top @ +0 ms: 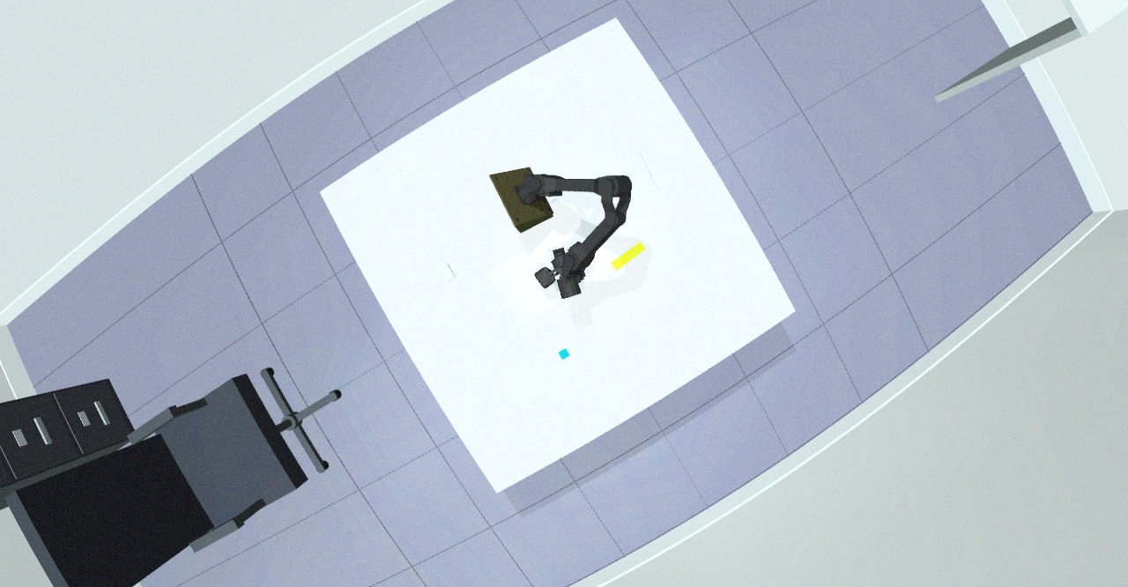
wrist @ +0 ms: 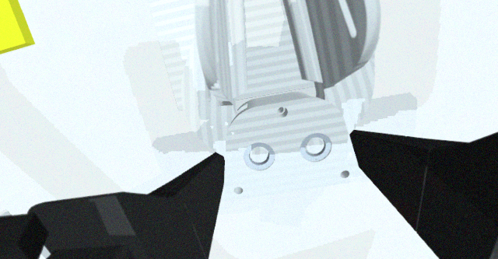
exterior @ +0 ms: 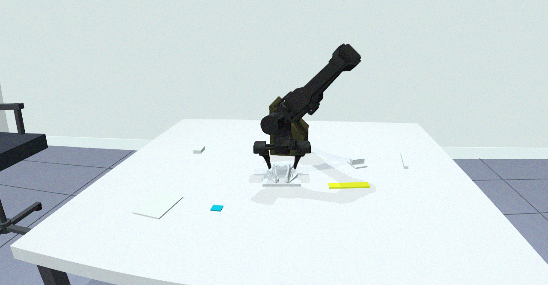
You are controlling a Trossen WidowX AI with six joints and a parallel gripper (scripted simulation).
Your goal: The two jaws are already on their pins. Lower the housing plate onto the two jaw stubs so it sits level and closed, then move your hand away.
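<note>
The white housing plate (wrist: 288, 177) with two ring holes lies on the pale jaw assembly (wrist: 272, 57) (exterior: 281, 176) near the table's middle. In the wrist view it looks level over the jaw stubs. My gripper (wrist: 282, 147) (exterior: 281, 167) (top: 561, 276) points down over it, fingers wide apart. One black finger stands at each side edge of the plate, close against it. In the overhead view the arm hides the assembly.
A yellow bar (exterior: 348, 185) (top: 628, 255) (wrist: 12, 22) lies right of the assembly. A cyan square (exterior: 216, 208) (top: 564, 353) and a flat white plate (exterior: 157, 207) lie front left. Small white blocks (exterior: 198, 149) (exterior: 357, 163) and a thin strip (exterior: 403, 160) lie farther back. The arm's olive base board (top: 508, 189) stands behind.
</note>
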